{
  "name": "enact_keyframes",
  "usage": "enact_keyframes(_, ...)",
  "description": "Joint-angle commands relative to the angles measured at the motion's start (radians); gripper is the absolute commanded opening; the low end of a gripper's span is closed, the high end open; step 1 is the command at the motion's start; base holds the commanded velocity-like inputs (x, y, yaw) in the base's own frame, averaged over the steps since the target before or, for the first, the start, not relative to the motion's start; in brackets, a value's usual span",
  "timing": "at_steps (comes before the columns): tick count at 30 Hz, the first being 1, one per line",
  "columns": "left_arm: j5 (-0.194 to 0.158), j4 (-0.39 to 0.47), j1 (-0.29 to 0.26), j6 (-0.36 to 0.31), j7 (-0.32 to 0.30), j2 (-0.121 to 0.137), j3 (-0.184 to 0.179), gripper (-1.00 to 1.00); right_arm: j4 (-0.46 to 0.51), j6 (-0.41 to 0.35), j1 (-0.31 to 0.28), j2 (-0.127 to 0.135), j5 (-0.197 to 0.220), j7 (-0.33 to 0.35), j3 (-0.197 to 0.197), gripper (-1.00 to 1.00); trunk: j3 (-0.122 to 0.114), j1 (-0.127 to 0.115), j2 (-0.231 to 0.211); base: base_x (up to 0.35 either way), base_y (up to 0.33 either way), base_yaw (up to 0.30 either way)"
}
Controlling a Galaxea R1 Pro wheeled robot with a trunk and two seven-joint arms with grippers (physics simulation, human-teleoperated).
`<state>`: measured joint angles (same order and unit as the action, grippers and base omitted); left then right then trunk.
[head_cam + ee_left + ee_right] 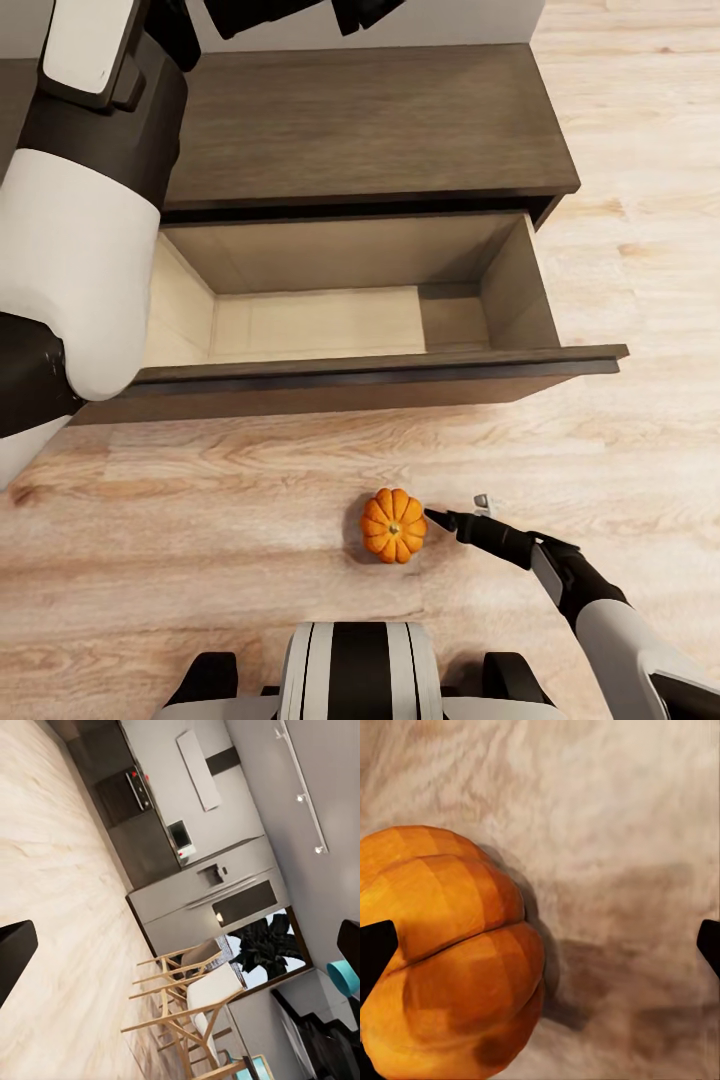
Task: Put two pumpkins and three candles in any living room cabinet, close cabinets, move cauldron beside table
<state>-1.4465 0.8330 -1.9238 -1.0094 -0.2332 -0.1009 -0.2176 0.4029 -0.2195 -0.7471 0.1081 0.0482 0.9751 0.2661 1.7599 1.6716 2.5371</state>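
My right gripper (pixel 452 518) sits low at the floor (pixel 200 500), fingers spread wide, one tip just beside the pumpkin (pixel 394 525), nothing pinched. Beyond it the cabinet (pixel 370 120) has its drawer (pixel 330 320) pulled out. I cannot tell my left gripper's state.

Cabinet (pixel 370 120): against the wall, at the far edge of the floor (pixel 200 520).
Drawer (pixel 330 320): pulled out of the cabinet toward the robot, over the floor.
Pumpkin (pixel 394 525): on the floor, before the drawer's front edge, nearer its right end.
Right gripper (pixel 450 518): just right of the pumpkin, one fingertip (pixel 432 516) at its side.
Left arm (pixel 80 200): above the cabinet's left end and the drawer's left corner.
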Motion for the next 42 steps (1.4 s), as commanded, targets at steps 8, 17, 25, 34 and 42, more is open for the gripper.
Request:
enact_keyframes(8,0.000,0.000,0.000,0.000,0.000,0.000,0.000,1.00,0.002,0.000,0.000,0.002,-0.001,0.113,-0.001,1.00,0.000,0.000,0.000,0.000,0.000,0.003)
enact_keyframes(17,0.000,0.018,-0.001,-0.002,0.001,0.001,0.000,1.00,0.009,0.000,0.000,-0.002,-0.003,0.108,-0.091,1.00,0.000,0.000,0.000,0.000,0.000,0.000)
enact_keyframes(25,0.000,0.021,-0.001,-0.002,0.002,0.001,0.000,1.00,0.008,-0.002,0.000,-0.004,-0.002,0.054,-0.121,1.00,0.000,0.000,0.000,0.000,0.000,0.117)
enact_keyframes(34,0.000,0.022,-0.001,-0.002,0.002,0.000,0.000,1.00,0.008,-0.006,0.000,-0.006,-0.001,-0.013,-0.125,1.00,0.000,0.000,0.000,0.000,0.000,0.116)
enact_keyframes(42,-0.005,0.016,0.010,0.010,0.006,-0.012,-0.002,1.00,0.021,-0.021,0.001,0.006,0.009,0.041,-0.118,1.00,0.000,0.000,0.000,0.000,0.000,0.012)
